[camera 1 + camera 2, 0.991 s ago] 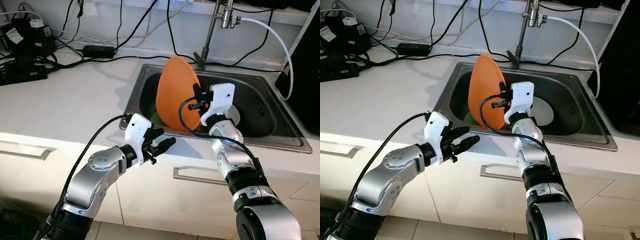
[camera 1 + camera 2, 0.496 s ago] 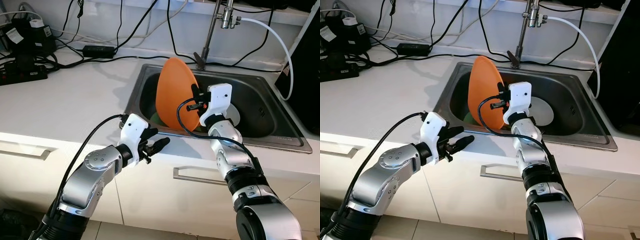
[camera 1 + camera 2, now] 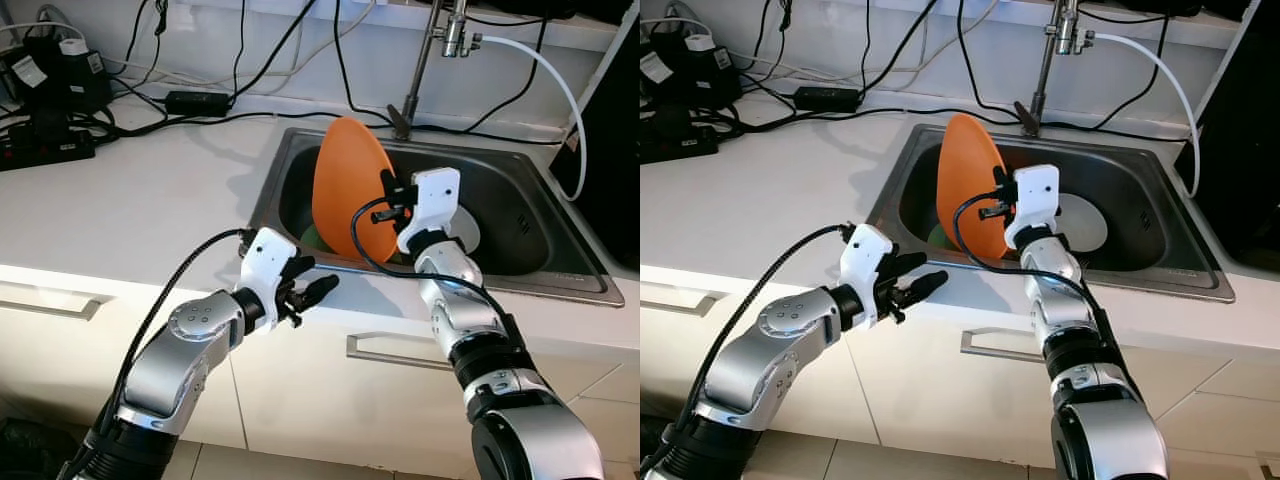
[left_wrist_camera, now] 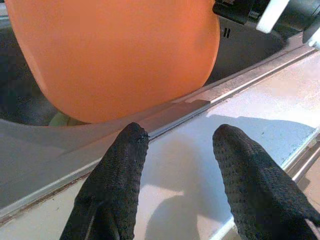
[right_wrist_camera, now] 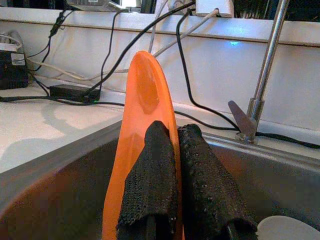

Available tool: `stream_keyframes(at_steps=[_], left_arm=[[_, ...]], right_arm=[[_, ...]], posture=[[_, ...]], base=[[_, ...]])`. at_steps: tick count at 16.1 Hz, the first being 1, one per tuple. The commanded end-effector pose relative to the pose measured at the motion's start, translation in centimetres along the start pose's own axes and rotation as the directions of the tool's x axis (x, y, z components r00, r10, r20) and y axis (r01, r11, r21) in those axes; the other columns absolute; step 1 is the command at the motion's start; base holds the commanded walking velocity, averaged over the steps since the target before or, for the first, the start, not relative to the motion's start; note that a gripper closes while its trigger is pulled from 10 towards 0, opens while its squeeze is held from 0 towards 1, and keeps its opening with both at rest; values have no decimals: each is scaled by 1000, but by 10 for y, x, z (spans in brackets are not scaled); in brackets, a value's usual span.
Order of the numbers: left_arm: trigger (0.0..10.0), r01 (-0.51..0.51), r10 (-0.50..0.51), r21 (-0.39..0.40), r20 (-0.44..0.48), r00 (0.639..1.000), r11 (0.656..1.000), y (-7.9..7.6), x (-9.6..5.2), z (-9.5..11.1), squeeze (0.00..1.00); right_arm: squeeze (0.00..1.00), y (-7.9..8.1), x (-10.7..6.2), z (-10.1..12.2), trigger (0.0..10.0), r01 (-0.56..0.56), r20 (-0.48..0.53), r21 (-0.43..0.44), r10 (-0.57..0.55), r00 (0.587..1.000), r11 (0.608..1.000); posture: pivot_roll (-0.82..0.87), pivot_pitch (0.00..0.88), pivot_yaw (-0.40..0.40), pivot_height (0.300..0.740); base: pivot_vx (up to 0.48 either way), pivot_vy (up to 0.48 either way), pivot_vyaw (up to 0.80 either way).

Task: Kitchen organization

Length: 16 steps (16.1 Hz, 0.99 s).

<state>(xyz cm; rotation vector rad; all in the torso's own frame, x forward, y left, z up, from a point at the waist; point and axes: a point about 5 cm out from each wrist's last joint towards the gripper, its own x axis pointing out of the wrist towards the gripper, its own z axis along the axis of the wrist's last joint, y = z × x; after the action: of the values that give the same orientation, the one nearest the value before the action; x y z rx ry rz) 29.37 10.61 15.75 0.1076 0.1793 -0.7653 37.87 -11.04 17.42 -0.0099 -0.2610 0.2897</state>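
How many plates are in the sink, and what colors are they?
Orange plate, held upright on its edge by the right gripper: 1
White plate, lying flat on the sink bottom: 1
Green plate, peeking out under the orange one: 1
Total: 3

Left arm bent, lower left of frame; left gripper (image 3: 318, 291) at centre, fingers spread, holding nothing. Right arm rises from lower right; right gripper (image 5: 175, 170) clamped on orange plate (image 3: 347, 185), upper centre.
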Motion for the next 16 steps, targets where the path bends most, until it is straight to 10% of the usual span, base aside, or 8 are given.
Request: stream_keyframes(at_steps=[1, 2, 3, 4, 16], left_arm=[[10000, -9, 9, 3, -2, 1000, 1000, 1, -1, 0, 0], [10000, -10, 10, 2, -2, 1000, 1000, 1, -1, 0, 0], [10000, -11, 11, 1, -1, 1000, 1000, 1, -1, 0, 0], [10000, -12, 12, 1, -2, 1000, 1000, 1, -1, 0, 0], [10000, -57, 57, -4, 29, 998, 998, 5, 0, 2, 0]], right_arm=[[290, 4, -1, -3, 10000, -21, -7, 0, 21, 1000, 1000], [835, 5, -1, -3, 10000, -24, -9, 0, 24, 1000, 1000], [878, 5, -1, -4, 10000, -26, -13, -5, 26, 1000, 1000], [0, 5, -1, -4, 10000, -26, -15, -7, 26, 1000, 1000], [0, 5, -1, -3, 10000, -25, -7, 8, 25, 1000, 1000]], posture=[[148, 0, -46, 740], [148, 0, -46, 740], [149, 0, -47, 740], [149, 0, -47, 740], [145, 0, -46, 740]], base=[[0, 0, 0], [0, 0, 0], [0, 0, 0], [0, 0, 0], [0, 0, 0]])
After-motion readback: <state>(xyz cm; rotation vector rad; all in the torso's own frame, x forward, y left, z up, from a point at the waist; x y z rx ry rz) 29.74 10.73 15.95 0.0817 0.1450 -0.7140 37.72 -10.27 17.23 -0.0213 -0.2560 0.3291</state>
